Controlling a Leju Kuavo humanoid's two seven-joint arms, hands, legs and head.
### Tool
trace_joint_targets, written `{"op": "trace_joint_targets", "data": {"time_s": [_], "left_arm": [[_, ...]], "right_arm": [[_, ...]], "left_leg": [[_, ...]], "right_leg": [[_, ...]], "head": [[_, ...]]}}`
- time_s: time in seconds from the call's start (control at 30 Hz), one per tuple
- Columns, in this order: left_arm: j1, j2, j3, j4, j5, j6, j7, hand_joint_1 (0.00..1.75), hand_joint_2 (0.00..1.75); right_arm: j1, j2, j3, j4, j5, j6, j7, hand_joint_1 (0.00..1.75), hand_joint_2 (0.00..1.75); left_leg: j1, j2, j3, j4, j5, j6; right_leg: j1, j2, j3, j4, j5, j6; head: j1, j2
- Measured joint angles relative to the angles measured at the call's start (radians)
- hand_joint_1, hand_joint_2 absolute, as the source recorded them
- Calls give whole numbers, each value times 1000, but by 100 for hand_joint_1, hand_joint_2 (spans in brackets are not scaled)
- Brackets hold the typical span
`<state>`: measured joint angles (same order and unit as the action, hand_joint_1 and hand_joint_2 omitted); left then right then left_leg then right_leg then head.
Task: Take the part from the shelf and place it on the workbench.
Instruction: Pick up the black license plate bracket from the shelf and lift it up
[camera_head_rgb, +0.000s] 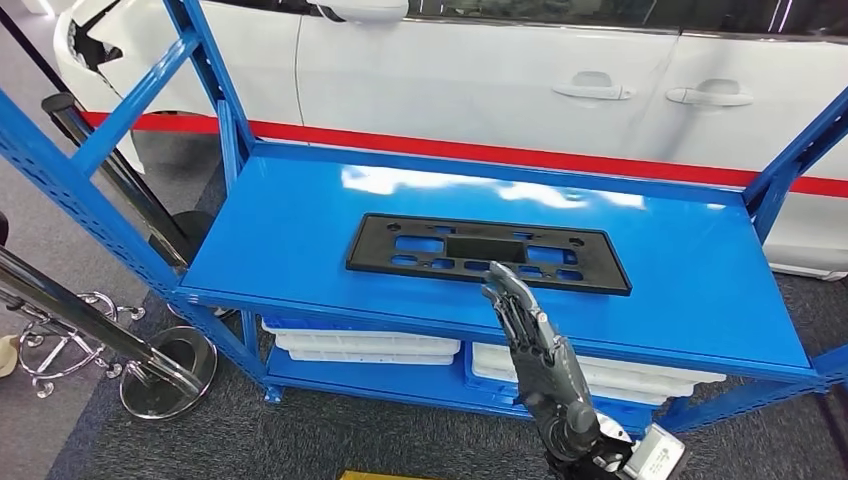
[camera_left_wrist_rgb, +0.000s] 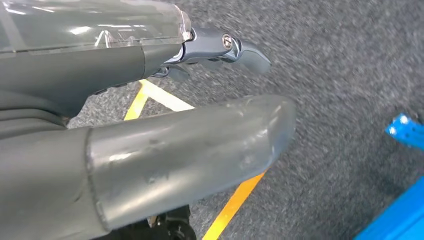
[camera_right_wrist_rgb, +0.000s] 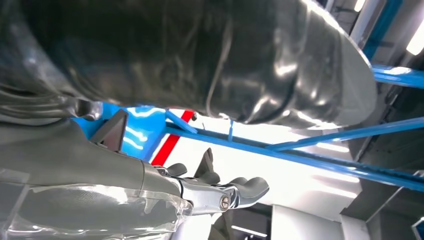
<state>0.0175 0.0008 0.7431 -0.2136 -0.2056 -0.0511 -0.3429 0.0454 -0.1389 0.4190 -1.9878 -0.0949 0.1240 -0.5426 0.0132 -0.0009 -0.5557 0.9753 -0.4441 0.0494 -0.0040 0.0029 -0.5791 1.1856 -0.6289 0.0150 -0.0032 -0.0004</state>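
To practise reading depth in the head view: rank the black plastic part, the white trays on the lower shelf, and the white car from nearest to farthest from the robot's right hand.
1. Black plastic part: on the blue shelf top, right at the fingertips of the right hand.
2. White trays: lower shelf, beneath the hand.
3. White car: behind the shelf, farthest.

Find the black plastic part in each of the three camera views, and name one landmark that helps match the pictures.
Head view: the black part lies flat mid-shelf, right robot hand reaching to its near edge.
Left wrist view: not in it; carpet and yellow floor line.
Right wrist view: cannot tell.
Shared landmark: the blue shelf.
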Motion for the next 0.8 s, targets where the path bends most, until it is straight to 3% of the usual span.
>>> {"op": "trace_joint_targets", "data": {"time_s": [0.03, 0.07, 0.1, 0.17, 0.2, 0.23, 0.3, 0.4, 0.47, 0.53, 0.57, 0.6, 0.63, 0.7, 0.73, 0.8], "left_arm": [[0, 0, 0, 0, -2, 0, 0, 0, 0], [0, 0, 0, 0, -3, 0, 0, 0, 0], [0, -1, 0, 0, -4, 0, 0, 0, 0], [0, -1, 1, 0, -6, 0, 0, 0, 0], [0, -1, 1, 0, -8, 0, 0, 0, 0], [-1, -1, 3, 0, -10, 0, 0, 0, 0], [-4, 0, 6, 0, -16, -1, 0, 0, 0], [-8, -1, 10, 0, -24, -3, -1, 0, 0], [-10, -1, 11, 0, -27, -5, -1, 0, 0], [-9, -1, 13, 0, -32, -7, -1, 0, 0], [-8, -1, 14, 0, -36, -9, -1, 0, 0], [-7, -1, 14, 0, -40, -10, -1, 0, 0], [-7, -1, 14, 0, -46, -11, -1, 0, 0], [-9, -1, 14, 0, -57, -12, 1, 0, 0], [-11, 0, 14, 0, -63, -12, 2, 0, 0], [-14, 0, 14, 0, -73, -10, 7, 0, 0]], "right_arm": [[2, 0, 0, 1, 2, 0, 1, 0, 0], [3, 0, 0, 2, 4, 0, 2, 0, 0], [3, 0, 0, 2, 6, 0, 3, 0, 0], [3, 0, 0, 3, 9, 1, 5, 0, 0], [3, 0, 0, 4, 11, 2, 6, 0, 0], [2, 0, 0, 6, 12, 4, 7, 0, 0], [-1, -1, 1, 9, 17, 7, 14, 0, 0], [-11, -1, 5, 12, 25, 16, 27, 0, 0], [-18, -1, 9, 15, 29, 20, 35, 0, 0], [-29, -1, 18, 22, 33, 22, 49, 0, 0], [-36, -1, 27, 29, 36, 23, 58, 0, 0], [-46, -1, 37, 39, 39, 25, 68, 0, 44], [-62, -1, 49, 51, 43, 27, 80, 0, 87], [-100, -1, 74, 82, 49, 31, 102, 0, 175], [-120, -1, 86, 98, 54, 30, 114, 0, 175], [-158, 0, 108, 130, 72, 19, 139, 0, 175]], "left_leg": [[0, 0, 5, 1, -7, 0], [1, -1, 13, 1, -14, -1], [2, -1, 23, 2, -22, -4], [6, -4, 48, 3, -43, -13], [6, -5, 58, 4, -53, -20], [5, -6, 65, 5, -61, -27], [4, -7, 70, 0, -68, -41], [8, -3, 73, 14, -88, -57], [10, -3, 26, 113, -136, -63], [9, -3, -64, 264, -187, -65], [9, -3, -100, 312, -191, -65], [9, -3, -120, 325, -173, -63], [9, -3, -117, 292, -133, -60], [6, -2, -71, 156, -37, -48], [2, -2, -48, 96, -7, -42], [-4, -3, -30, 46, 2, -33]], "right_leg": [[-5, 0, -44, 63, -16, 5], [-10, 0, -75, 97, -10, 10], [-14, -1, -88, 92, 19, 15], [-22, -2, -61, -22, 124, 21], [-22, -3, -39, -85, 163, 20], [-21, -3, -19, -134, 181, 16], [-13, -2, -5, -165, 174, 3], [-16, 0, 7, -178, 165, -20], [-16, -4, 18, -183, 158, -35], [-12, -6, 25, -182, 150, -43], [-9, -5, 30, -182, 145, -45], [-7, -3, 36, -182, 140, -46], [-5, -1, 45, -181, 134, -46], [-2, 1, 65, -182, 121, -42], [0, 3, 71, -181, 115, -38], [1, 3, 72, -182, 110, -29]], "head": [[0, 0], [0, 0], [0, 0], [0, 0], [0, 0], [0, 0], [-1, 0], [-1, 0], [-1, 0], [-1, 0], [-1, 0], [-1, 0], [-1, 0], [-1, 0], [-1, 0], [-1, 0]]}}
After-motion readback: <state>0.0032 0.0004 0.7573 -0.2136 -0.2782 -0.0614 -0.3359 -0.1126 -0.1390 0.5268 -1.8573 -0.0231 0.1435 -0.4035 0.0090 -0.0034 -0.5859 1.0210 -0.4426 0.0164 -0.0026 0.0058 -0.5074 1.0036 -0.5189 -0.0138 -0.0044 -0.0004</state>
